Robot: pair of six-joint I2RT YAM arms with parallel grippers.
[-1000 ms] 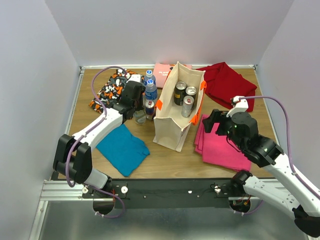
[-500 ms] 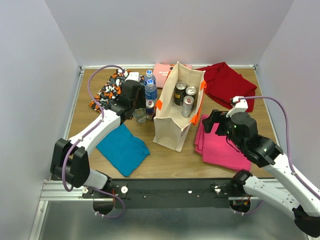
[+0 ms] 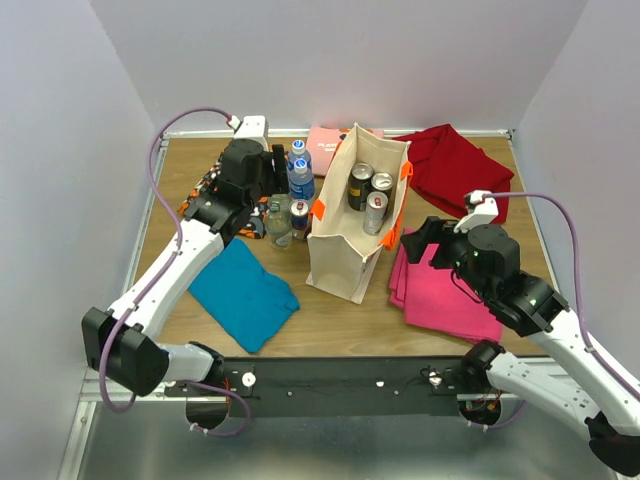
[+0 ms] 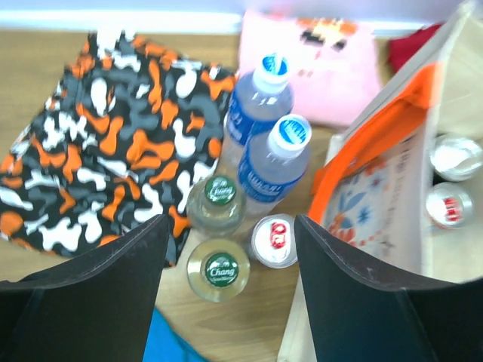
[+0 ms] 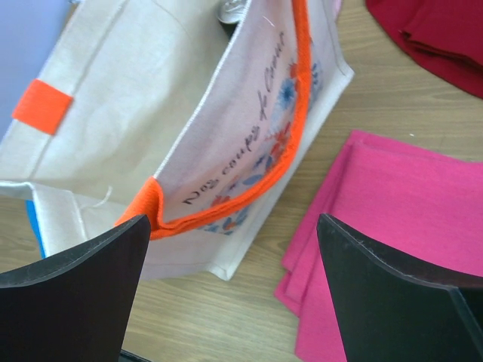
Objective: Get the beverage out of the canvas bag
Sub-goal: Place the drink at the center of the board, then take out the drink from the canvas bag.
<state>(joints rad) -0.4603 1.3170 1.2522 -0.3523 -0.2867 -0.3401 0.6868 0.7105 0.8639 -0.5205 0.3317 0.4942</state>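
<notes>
Near the middle of the table [image 3: 340, 325], the canvas bag [image 3: 340, 255] stands upright with its mouth open. Orange handles run along its long rims and a printed mark shows on its right side. Three cans [image 3: 374, 212] stand inside it, tops up, toward the end nearer the table's far edge.

Just beside the bag's left wall a group of drinks stands on the table. It is made up of a red-topped can [image 4: 273, 240], two green-capped glass bottles [image 4: 219, 267] and, behind them, two blue plastic bottles [image 4: 275, 160] with white caps.

The left gripper [image 4: 230, 226] hangs above this group with its fingers spread apart. Nothing is clamped between them, and the bottle caps show in the gap below.

A patterned black, orange and white cloth [image 3: 205, 185] lies toward the far-left corner, and a teal cloth [image 3: 243, 292] lies nearer the front edge on the left. A pale pink item [image 3: 325, 150] lies at the far edge behind the bag, and a dark red cloth [image 3: 455, 165] lies toward the far-right corner.

The right gripper [image 5: 234, 222] hangs to the right of the bag, over a magenta cloth [image 3: 440, 295]. It faces the bag's printed side, and its fingers are wide apart and hold nothing.
</notes>
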